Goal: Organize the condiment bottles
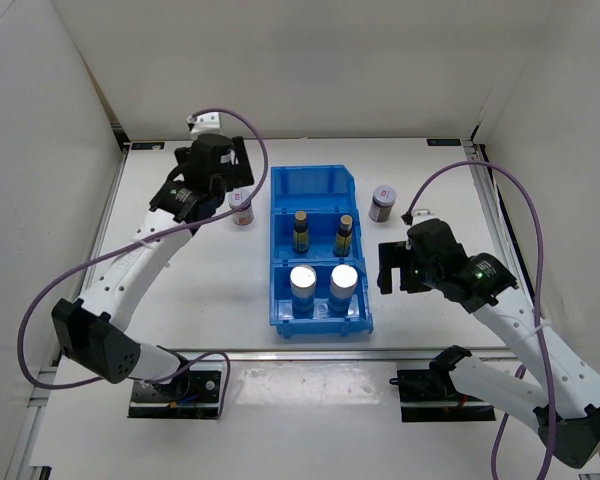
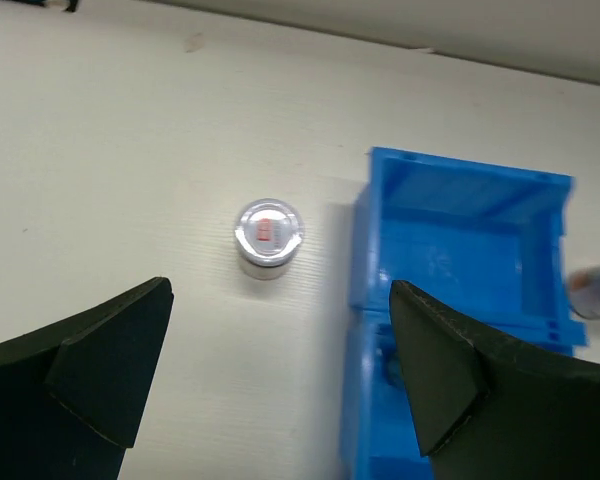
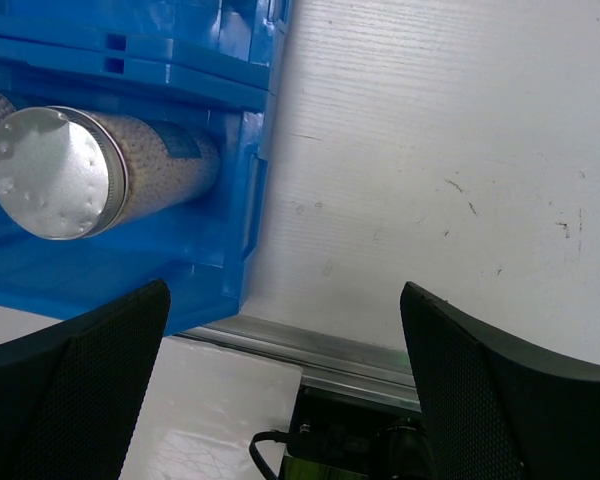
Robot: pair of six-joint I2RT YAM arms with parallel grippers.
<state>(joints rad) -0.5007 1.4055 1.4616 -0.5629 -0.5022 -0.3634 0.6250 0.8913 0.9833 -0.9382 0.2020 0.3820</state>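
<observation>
Black fingers of the left pincer (image 2: pixel 278 290) stand wide apart and hold nothing. A short pale jar (image 2: pixel 268 237) with a pale lid stands upright in line between them on the table (image 2: pixel 100 150), just beside the 9 o'clock wall of the blue bin (image 2: pixel 460 215).

The right pincer (image 3: pixel 282 290) is likewise apart and empty, near the bin's 3 o'clock wall, level with the nearest compartment. The second jar (image 1: pixel 384 203) stands on the table at that pincer's 12 o'clock, near the bin but apart from it.

Inside the bin, two slim dark bottles (image 1: pixel 301 230) occupy the middle compartment and two silver-topped cylinders (image 1: pixel 303 285) the near one. The far compartment is bare.

Assessment: four containers are housed and both jars remain outside; the far compartment is their likely place.

Hazards: the left jar sits close to the bin wall, so a descending finger may strike the rim and shove the bin. An off-centre closure could tip the jar or let it slip. A low lift risks catching the wall.
</observation>
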